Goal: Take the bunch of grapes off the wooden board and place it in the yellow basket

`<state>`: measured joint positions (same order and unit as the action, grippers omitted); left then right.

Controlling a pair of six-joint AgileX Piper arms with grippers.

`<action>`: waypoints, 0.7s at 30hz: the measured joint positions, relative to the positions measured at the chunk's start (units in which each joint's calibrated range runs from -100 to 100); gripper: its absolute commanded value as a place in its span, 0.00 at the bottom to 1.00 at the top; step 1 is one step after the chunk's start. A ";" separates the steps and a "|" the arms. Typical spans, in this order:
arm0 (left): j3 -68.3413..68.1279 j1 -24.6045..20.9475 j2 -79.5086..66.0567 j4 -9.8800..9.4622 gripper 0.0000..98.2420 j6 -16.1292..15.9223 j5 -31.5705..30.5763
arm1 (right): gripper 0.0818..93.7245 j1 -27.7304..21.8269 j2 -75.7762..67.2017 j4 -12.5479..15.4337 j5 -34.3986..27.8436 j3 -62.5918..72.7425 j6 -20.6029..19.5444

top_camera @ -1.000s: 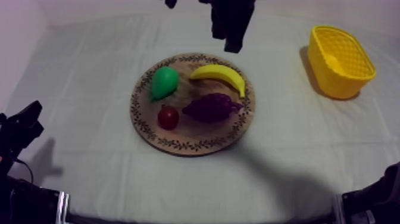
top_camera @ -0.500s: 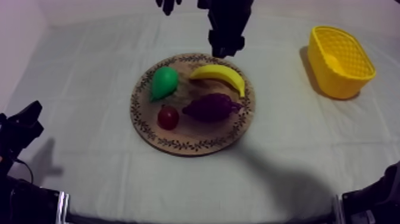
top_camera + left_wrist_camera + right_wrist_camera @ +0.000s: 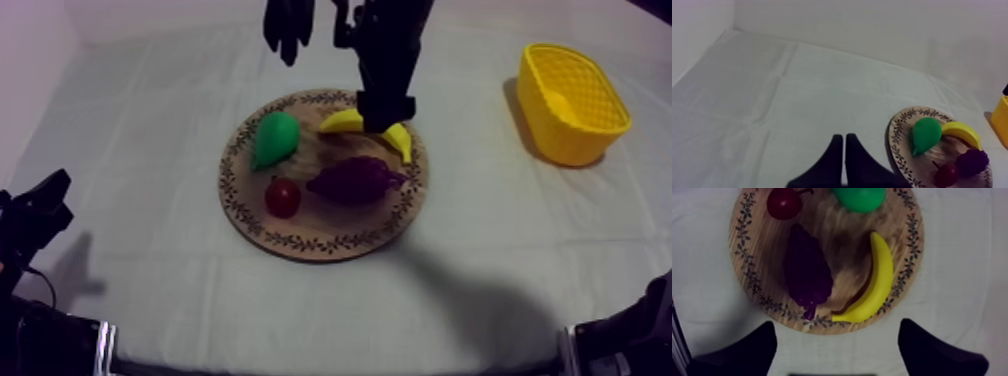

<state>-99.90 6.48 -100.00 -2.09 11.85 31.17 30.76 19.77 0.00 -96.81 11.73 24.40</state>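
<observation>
Right gripper [image 3: 837, 333] spread over wooden board [image 3: 844, 240]

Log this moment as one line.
left gripper: shut, at rest | right gripper: open, above board rim near banana | grapes: on board, untouched

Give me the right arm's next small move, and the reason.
Probably: slide the right hand sideways until it is centred on the grapes, then lower it. The hand is open above the board, but it sits nearer the banana tip than the grapes. The grapes lie untouched beside the banana, and closing from this height would likely catch only air.
</observation>
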 measured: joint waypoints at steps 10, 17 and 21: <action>0.00 0.00 0.00 0.00 0.00 0.00 0.00 | 0.64 -0.04 4.03 3.25 6.10 -6.86 0.63; 0.00 0.00 0.00 0.00 0.00 0.00 0.00 | 0.66 -0.11 8.53 3.64 8.55 -7.95 0.93; 0.00 0.00 0.00 0.00 0.00 0.00 0.00 | 0.69 -0.07 10.81 3.64 10.32 -8.40 0.93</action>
<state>-99.90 6.48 -100.00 -2.09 11.85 31.17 30.69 30.58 3.64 -86.50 3.33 25.33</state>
